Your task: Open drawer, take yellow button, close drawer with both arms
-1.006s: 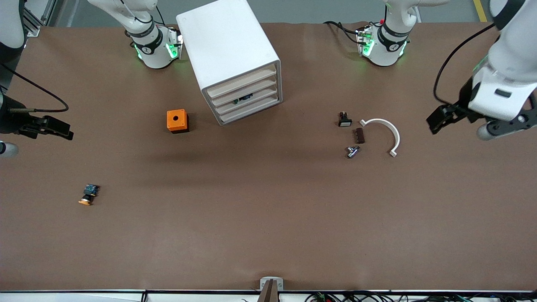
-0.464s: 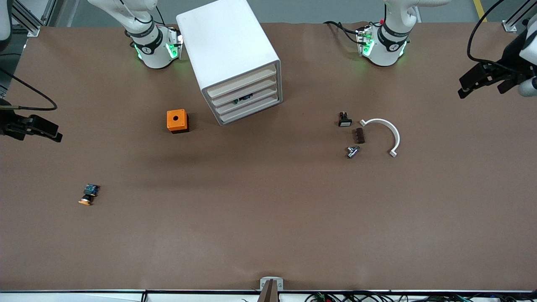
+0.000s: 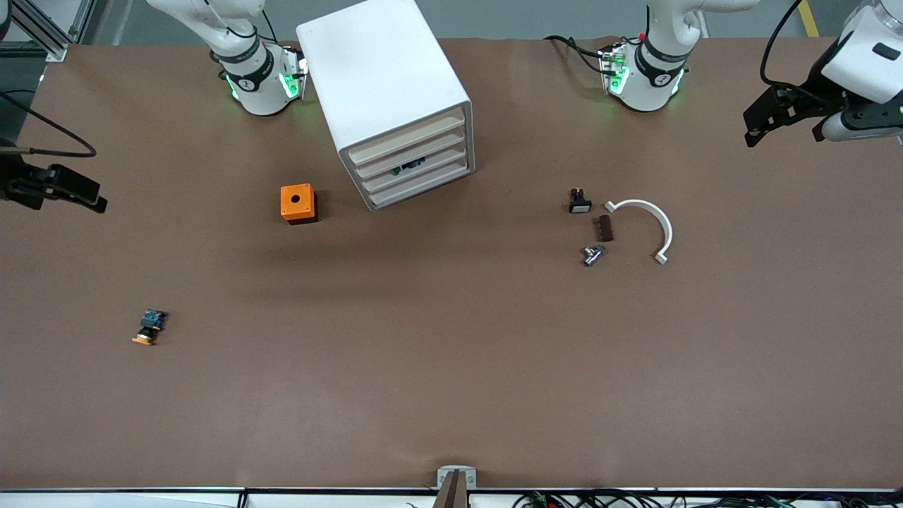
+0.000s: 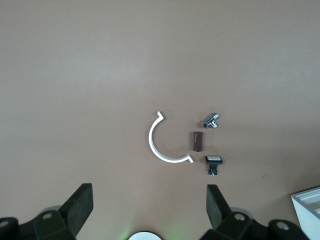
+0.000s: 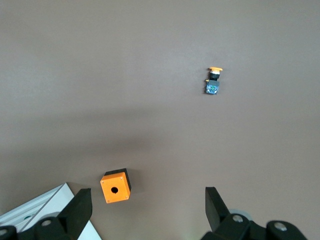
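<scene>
Retracting both arms looks like the step in hand: drawers on the white cabinet all look shut, and the button is lying out on the counter, toward the right arm's end and nearer the front camera than the orange box. Judging from that, the task is essentially done and this is just parking.

Left gripper is up over the counter's edge at the left arm's end, fingers apart, holding nothing; left wrist view confirms the wide gap. Right gripper is over the edge at the right arm's end, also spread and empty.

To do this well: keep both grippers high, hold them clear of the cabinet, and don't sweep low over the loose parts near the left arm: white curved piece, brown block, small metal fitting, black part with white face. Button's orange cap is facing the front camera, body lying on its side; it would roll if nudged, so no low passes there either.

Versus a second ago: left gripper is now farther up and out toward the table corner, having swung away from beside the curved piece. Right gripper is sitting slightly farther from the front camera than before. Button, box, cabinet and small parts haven't shifted.
</scene>
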`<state>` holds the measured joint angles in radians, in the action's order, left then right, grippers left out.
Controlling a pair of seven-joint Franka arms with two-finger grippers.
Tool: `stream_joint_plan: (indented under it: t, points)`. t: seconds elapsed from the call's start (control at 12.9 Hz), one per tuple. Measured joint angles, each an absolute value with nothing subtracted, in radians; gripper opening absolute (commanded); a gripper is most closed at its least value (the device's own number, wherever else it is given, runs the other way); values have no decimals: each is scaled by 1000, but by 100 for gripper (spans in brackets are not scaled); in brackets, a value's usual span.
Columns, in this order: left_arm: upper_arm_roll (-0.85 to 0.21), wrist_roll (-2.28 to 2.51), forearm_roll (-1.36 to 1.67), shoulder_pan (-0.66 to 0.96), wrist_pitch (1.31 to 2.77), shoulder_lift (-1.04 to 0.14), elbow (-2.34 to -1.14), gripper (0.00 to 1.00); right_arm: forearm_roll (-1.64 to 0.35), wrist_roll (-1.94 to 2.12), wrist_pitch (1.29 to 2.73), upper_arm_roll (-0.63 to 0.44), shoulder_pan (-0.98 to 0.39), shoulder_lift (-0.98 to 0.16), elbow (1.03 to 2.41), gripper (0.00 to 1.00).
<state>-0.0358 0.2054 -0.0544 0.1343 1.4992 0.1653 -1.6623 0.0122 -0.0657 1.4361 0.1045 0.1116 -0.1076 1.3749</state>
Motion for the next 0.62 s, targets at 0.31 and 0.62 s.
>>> stream_joint_plan:
  t: [0.31, 0.62]
  points:
    - [-29, 205, -56, 129, 1506, 166, -1675, 100, 11, -68, 1518, 101, 112, 38, 1572, 100]
    - [-29, 196, -48, 129, 1507, 163, -1681, 100, 8, -68, 1529, 103, 111, 92, 1646, 100]
